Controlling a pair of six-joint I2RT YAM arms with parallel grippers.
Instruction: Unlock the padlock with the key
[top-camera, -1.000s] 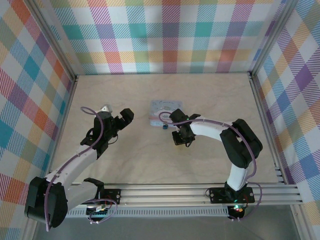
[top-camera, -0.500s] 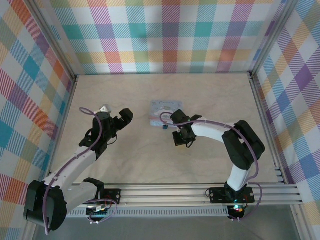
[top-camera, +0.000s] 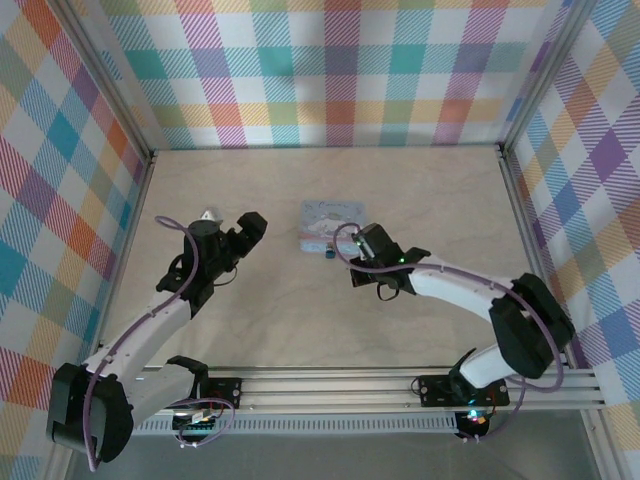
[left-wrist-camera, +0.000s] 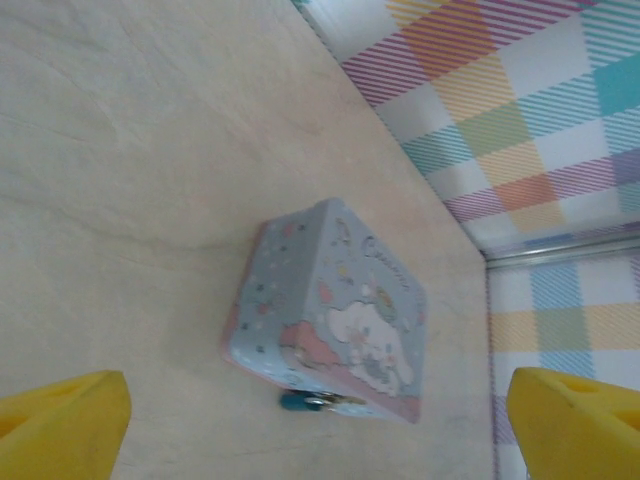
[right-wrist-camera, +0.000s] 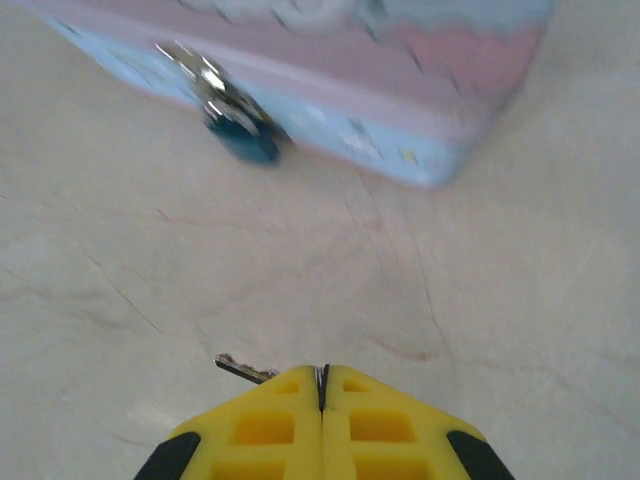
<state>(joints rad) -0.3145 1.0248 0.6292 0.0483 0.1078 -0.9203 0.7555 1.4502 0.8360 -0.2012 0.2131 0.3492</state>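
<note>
The tiny dark blue padlock (top-camera: 329, 254) hangs at the near side of the light blue cartoon tin box (top-camera: 331, 222). In the right wrist view the padlock (right-wrist-camera: 240, 135) lies ahead and to the left, its silvery shackle on the tin's latch. My right gripper (right-wrist-camera: 322, 372) is shut on the key (right-wrist-camera: 243, 369), whose thin silvery blade sticks out to the left of the yellow fingertips, a short way off the padlock. My left gripper (left-wrist-camera: 320, 430) is open and empty, facing the tin and padlock (left-wrist-camera: 300, 401) from the left, well apart from them.
The tin box (left-wrist-camera: 340, 300) stands on the pale marble-patterned table (top-camera: 300, 310) near its middle. Checked cloth walls (top-camera: 330, 70) and aluminium posts close in the back and sides. A rail (top-camera: 350, 385) runs along the near edge.
The right arm's elbow has swung out to the right and its gripper has risen slightly, still near the padlock. The left gripper has edged a little upward.
</note>
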